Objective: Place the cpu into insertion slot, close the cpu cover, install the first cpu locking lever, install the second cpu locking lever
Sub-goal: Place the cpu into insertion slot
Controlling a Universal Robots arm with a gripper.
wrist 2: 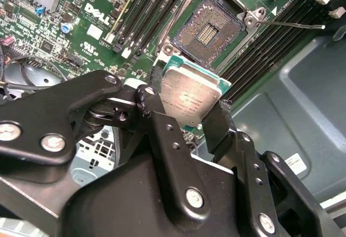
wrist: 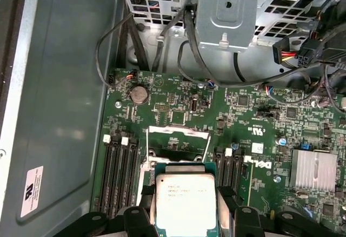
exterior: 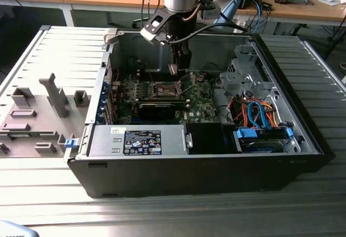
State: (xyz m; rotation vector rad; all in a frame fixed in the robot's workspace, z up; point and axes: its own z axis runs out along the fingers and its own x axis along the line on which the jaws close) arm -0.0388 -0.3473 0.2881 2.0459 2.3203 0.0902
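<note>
**Over the Bare Socket, a Chip in the Clamp**

Inside the open computer case (exterior: 216,167), the arm's gripper (exterior: 181,64) hangs over the green motherboard (exterior: 201,103) near its far edge in the exterior view. In both wrist views its black fingers (wrist 2: 216,121) are closed on opposite edges of the cpu (wrist 2: 189,96) (wrist: 185,202), metal top facing the cameras, held clear of the board. The insertion slot (wrist 2: 208,32) lies just beyond the chip, bare, its dark contact field exposed between rows of memory slots (wrist: 116,172). In the first wrist view, the cpu cover (wrist: 178,131) stands raised at the socket's far side, with a thin locking lever (wrist 2: 297,25) swung out.
</note>
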